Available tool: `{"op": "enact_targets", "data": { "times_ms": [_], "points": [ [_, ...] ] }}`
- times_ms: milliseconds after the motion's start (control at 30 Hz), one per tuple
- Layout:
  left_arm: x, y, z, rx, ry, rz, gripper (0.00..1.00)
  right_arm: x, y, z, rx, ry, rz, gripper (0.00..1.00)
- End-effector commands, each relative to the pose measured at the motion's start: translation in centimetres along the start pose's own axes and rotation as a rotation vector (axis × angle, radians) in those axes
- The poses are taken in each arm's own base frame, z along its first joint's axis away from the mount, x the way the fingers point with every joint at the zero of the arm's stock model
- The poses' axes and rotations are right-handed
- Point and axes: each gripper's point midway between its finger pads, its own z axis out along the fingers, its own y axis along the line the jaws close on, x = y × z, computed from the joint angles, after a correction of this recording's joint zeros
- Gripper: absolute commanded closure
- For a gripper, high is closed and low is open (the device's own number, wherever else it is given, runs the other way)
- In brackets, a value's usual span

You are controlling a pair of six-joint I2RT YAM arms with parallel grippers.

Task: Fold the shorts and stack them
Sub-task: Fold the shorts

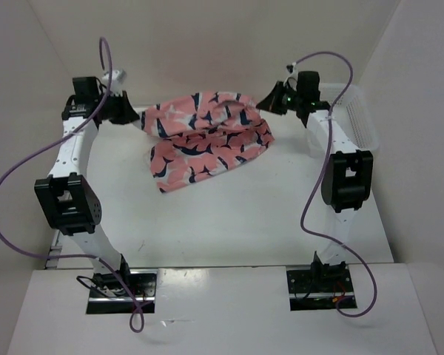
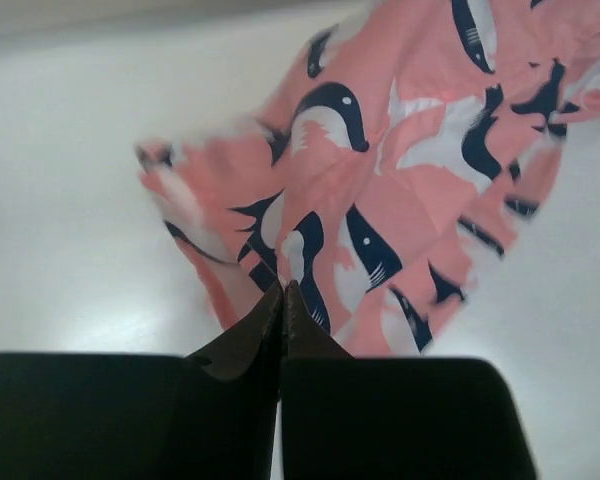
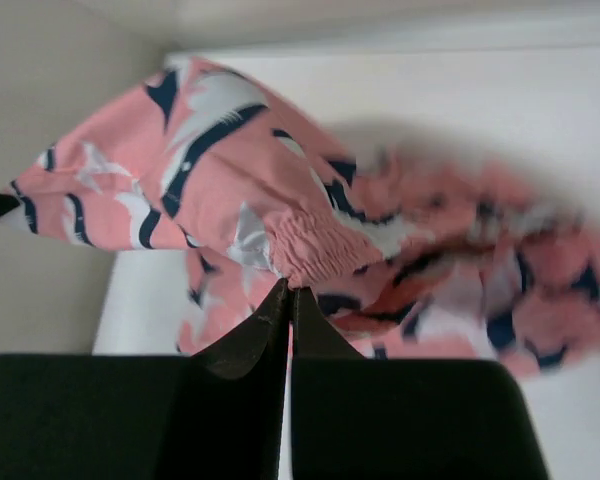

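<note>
The coral-pink shorts (image 1: 207, 137) with navy and white whale shapes hang stretched between my two grippers at the far side of the table, their lower part draping onto the tabletop. My left gripper (image 1: 133, 116) is shut on the shorts' left edge; in the left wrist view the jaws (image 2: 284, 287) pinch the fabric (image 2: 400, 180). My right gripper (image 1: 270, 101) is shut on the right end; in the right wrist view the jaws (image 3: 289, 288) pinch the gathered elastic waistband (image 3: 310, 245).
A white plastic mesh basket (image 1: 359, 118) stands at the far right behind the right arm. White walls enclose the table (image 1: 229, 222) at the back and sides. Purple cables loop beside each arm.
</note>
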Motion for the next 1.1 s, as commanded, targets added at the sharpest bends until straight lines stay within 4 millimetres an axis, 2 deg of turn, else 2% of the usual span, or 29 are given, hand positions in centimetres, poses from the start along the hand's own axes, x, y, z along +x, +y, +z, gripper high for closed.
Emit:
{"op": "enact_targets", "data": {
  "times_ms": [0,33,133,167,200,300,333,433,467,500,567,600,700,767,800,867,900,933,1067],
  "points": [
    [11.4,-2.1,1.2,0.066,0.250,-0.133,1.00,5.8,-4.6,-0.8,0.086,0.067,0.015,1.00],
    [13.4,-2.4,1.1,0.077,0.293,-0.163,1.00,8.3,-6.6,-1.1,0.118,0.102,0.068,1.00],
    [16.9,-3.1,0.5,0.091,0.365,-0.211,1.00,9.7,-9.3,-1.9,0.140,0.138,0.137,1.00],
    [16.9,-2.9,0.5,0.082,0.367,-0.210,1.00,10.8,-9.6,-1.9,0.140,0.175,0.165,1.00],
    [16.9,-2.6,0.4,0.075,0.364,-0.215,1.00,11.0,-9.7,-2.0,0.143,0.184,0.158,1.00],
    [14.5,-2.7,-0.1,0.072,0.315,-0.184,1.00,11.4,-9.3,-2.4,0.134,0.196,0.155,1.00],
    [13.4,-2.9,-0.1,0.080,0.293,-0.172,1.00,10.9,-8.9,-2.5,0.127,0.182,0.143,1.00],
    [13.8,-3.2,-0.3,0.090,0.309,-0.185,0.99,10.8,-8.4,-3.2,0.132,0.173,0.127,1.00],
    [14.7,-3.3,-0.4,0.091,0.332,-0.200,0.99,11.7,-8.8,-3.4,0.141,0.193,0.143,1.00],
    [16.2,-3.4,-0.4,0.093,0.364,-0.221,0.96,11.8,-8.2,-3.4,0.133,0.197,0.125,1.00],
    [18.3,-3.3,-0.5,0.086,0.418,-0.252,0.91,13.1,-8.7,-3.9,0.152,0.221,0.134,1.00],
    [20.3,-3.5,-0.6,0.089,0.472,-0.287,0.87,13.5,-8.6,-4.2,0.157,0.231,0.142,1.00],
    [23.0,-3.9,-0.7,0.102,0.541,-0.335,0.70,15.2,-9.3,-4.5,0.170,0.262,0.157,1.00],
    [24.2,-4.3,-0.6,0.124,0.567,-0.363,0.55,15.9,-9.6,-4.7,0.175,0.275,0.158,1.00],
    [24.9,-4.5,-0.5,0.139,0.585,-0.382,0.53,16.5,-9.7,-4.8,0.179,0.285,0.167,1.00],
    [25.2,-4.1,0.4,0.148,0.574,-0.379,0.51,17.3,-9.6,-4.8,0.179,0.306,0.165,1.00],
    [24.5,-4.1,0.7,0.157,0.553,-0.369,0.50,17.3,-9.6,-4.8,0.179,0.306,0.165,1.00],
    [24.8,-4.1,1.0,0.170,0.554,-0.376,0.47,17.3,-9.6,-4.8,0.179,0.306,0.165,1.00],
    [22.9,-3.5,2.6,0.191,0.481,-0.335,0.44,17.5,-9.5,-5.0,0.179,0.307,0.166,1.00]
  ]
}}
